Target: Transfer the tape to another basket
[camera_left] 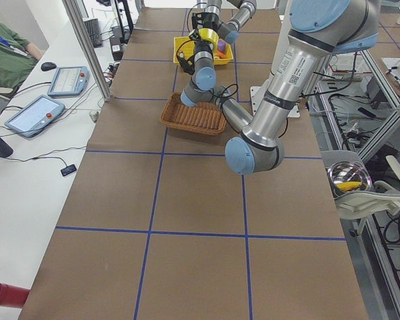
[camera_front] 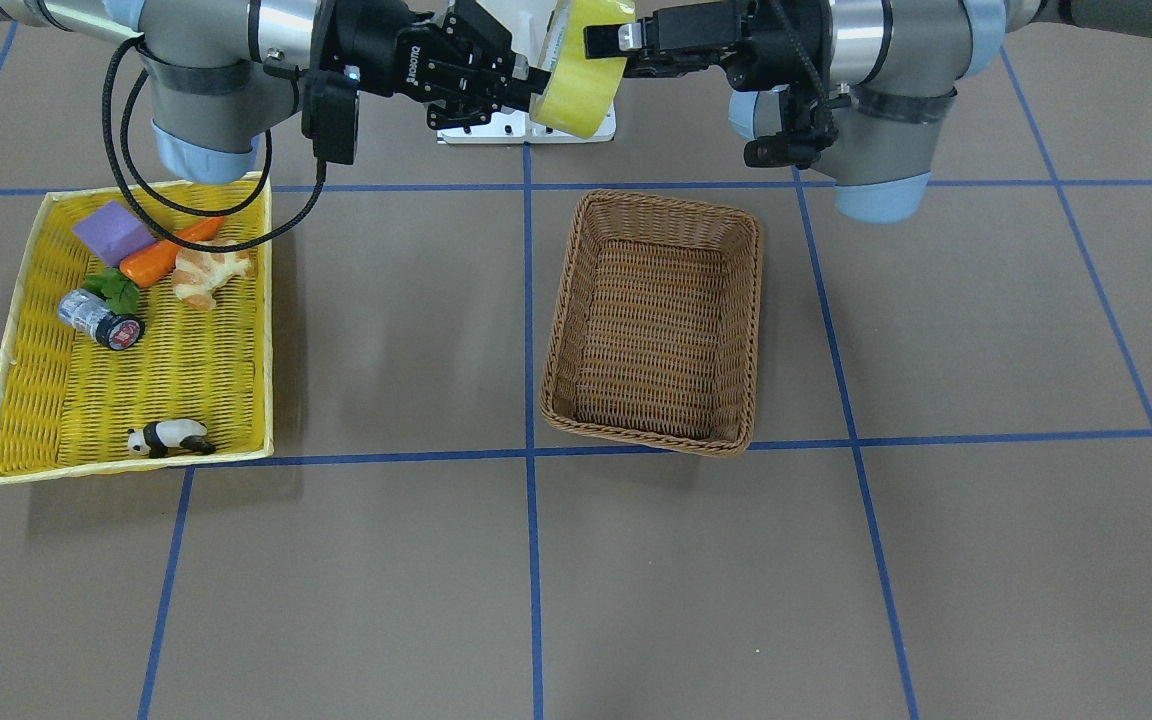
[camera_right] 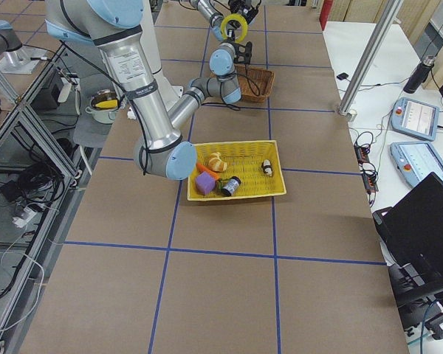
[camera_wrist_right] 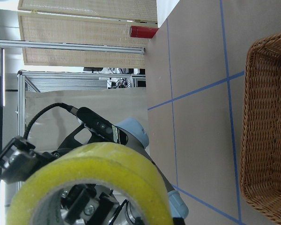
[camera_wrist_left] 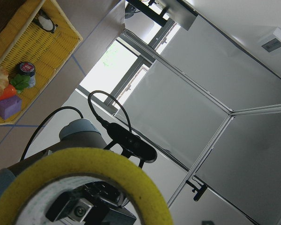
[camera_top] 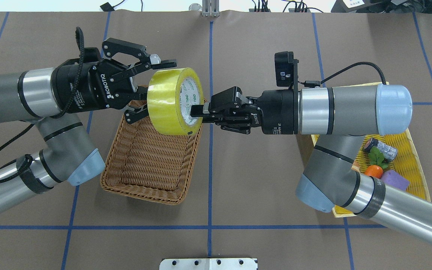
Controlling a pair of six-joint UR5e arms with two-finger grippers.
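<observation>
Brown-papered table (camera_top: 261, 187) well below; tape (camera_top: 171, 101) aloft above the basket (camera_top: 141, 195), core axis level, running arm to arm. Pinched at its core wall by the clenched right gripper (camera_top: 197, 110); straddled outside by the left gripper (camera_top: 151, 89), spread wide, seemingly not gripping.

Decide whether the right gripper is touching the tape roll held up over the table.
Touching. In the overhead view the right gripper has its fingers closed on the wall of the tape at the white core, with no gap showing.
</observation>
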